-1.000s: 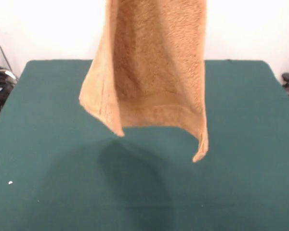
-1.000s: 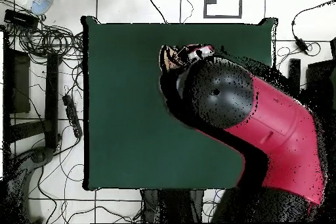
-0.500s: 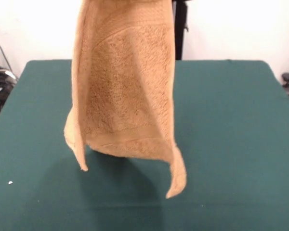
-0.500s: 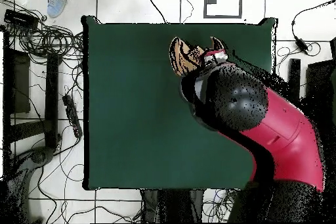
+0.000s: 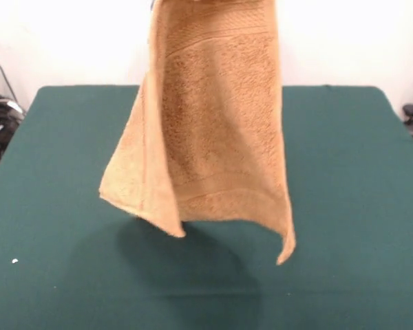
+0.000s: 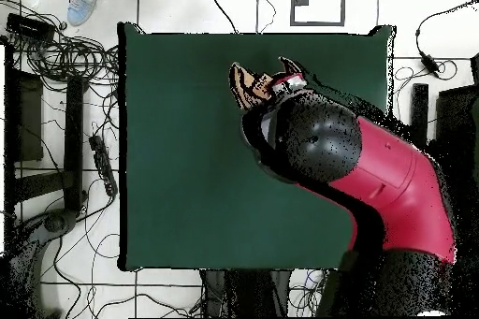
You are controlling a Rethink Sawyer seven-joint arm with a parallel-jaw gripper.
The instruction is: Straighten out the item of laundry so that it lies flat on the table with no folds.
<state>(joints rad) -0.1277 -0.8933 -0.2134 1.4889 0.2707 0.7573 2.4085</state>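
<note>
orange-tan towel (image 5: 217, 130) hanging in the air above the green counter (image 5: 358, 206), top end out of frame, lower corners loose and clear of the cloth, shadow beneath, red-black arm (image 6: 365, 170) over it from above, gripper closed on the towel

**Lighting and Picture Quality**

Lighting is bright and even. In the front view the wall (image 5: 358, 41) behind is washed out to near white. The hanging towel (image 5: 213, 130) casts a soft, diffuse shadow (image 5: 186, 268) on the table (image 5: 358, 172) beneath it. The towel's texture is sharp.
</note>
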